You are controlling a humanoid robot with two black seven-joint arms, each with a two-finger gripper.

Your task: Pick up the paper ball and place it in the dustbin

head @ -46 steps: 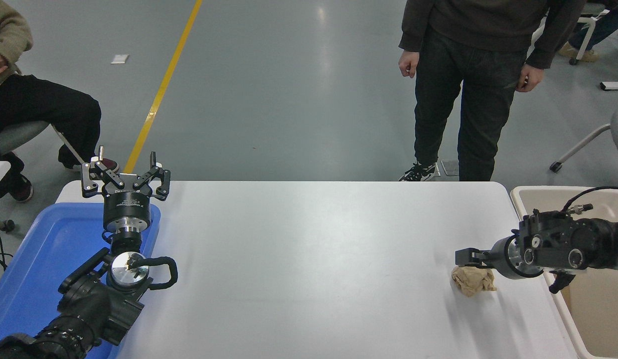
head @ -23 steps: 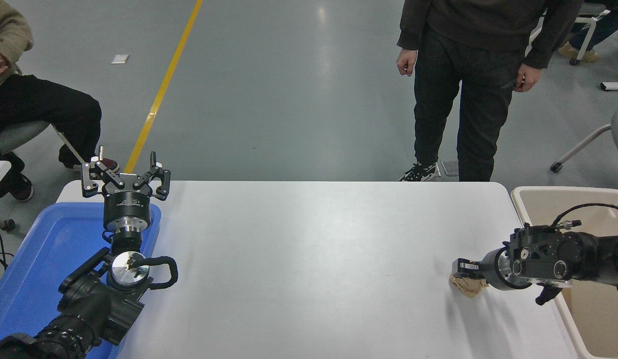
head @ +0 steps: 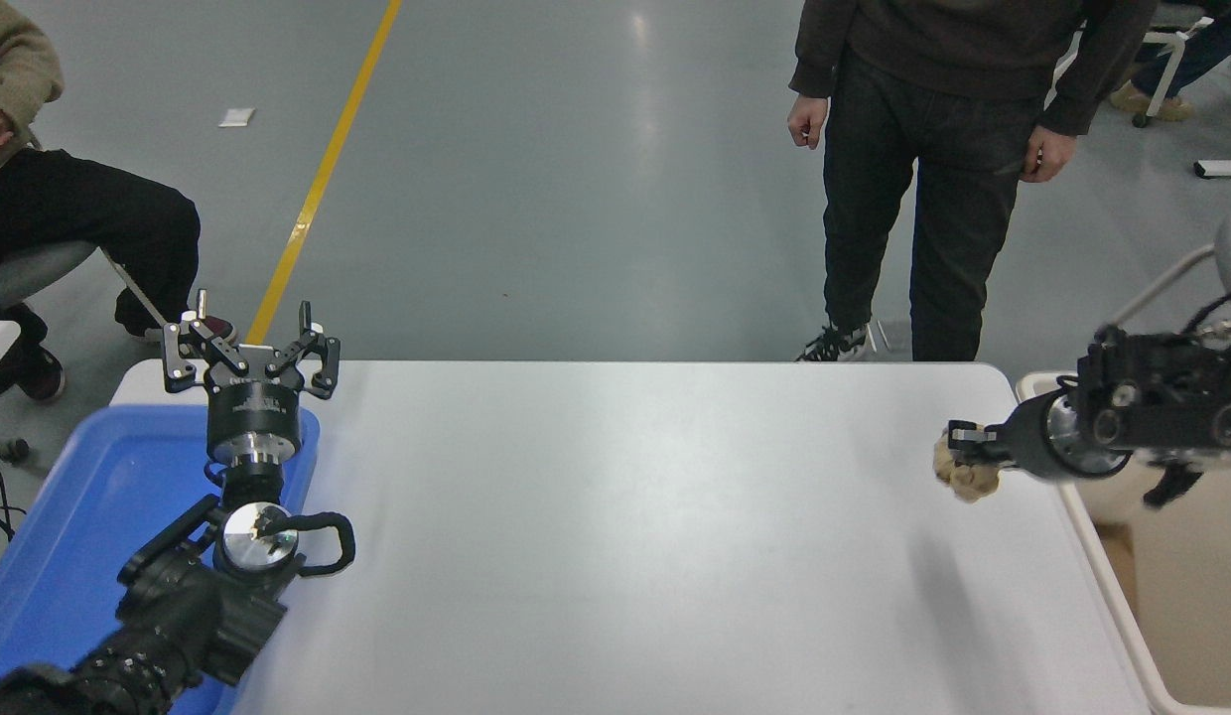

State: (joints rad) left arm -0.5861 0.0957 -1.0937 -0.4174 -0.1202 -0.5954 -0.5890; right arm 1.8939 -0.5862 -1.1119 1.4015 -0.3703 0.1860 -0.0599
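My right gripper is shut on the tan-brown crumpled paper ball and holds it in the air above the right part of the white table. The ball hangs below the fingers, a little left of the beige dustbin, whose rim runs along the table's right edge. The right arm hides the bin's far rim. My left gripper stays parked at the lower left, open and empty, pointing away over the blue tray.
A shallow blue tray lies at the table's left edge under the left arm. A person stands beyond the far edge, right of centre. Another person sits at the far left. A chair leg shows at the right.
My right gripper came down onto the paper ball on the table, shut on it, then rose and moved back and to the right with it. The left arm has not moved.
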